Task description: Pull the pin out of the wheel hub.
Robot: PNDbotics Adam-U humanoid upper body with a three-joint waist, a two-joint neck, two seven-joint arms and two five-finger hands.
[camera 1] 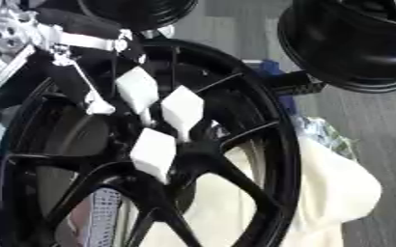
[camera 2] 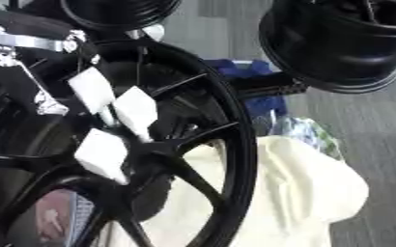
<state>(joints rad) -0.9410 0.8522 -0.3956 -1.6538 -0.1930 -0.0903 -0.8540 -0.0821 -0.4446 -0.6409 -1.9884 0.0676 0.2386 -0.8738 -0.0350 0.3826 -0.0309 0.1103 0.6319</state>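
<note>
Reaching my left hand at the wheel hub, white cube-headed pins bunched there; grip unclear, next pull straight out.

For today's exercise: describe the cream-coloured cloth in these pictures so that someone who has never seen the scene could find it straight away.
Start from the big black spoked wheel that fills most of the view. The cream cloth lies bunched behind its lower right rim, showing through the gaps between the spokes and spilling out past the rim. It is the only large, soft, pale thing there; the small white blocks near the hub are flat-faced and hard-edged.
</note>
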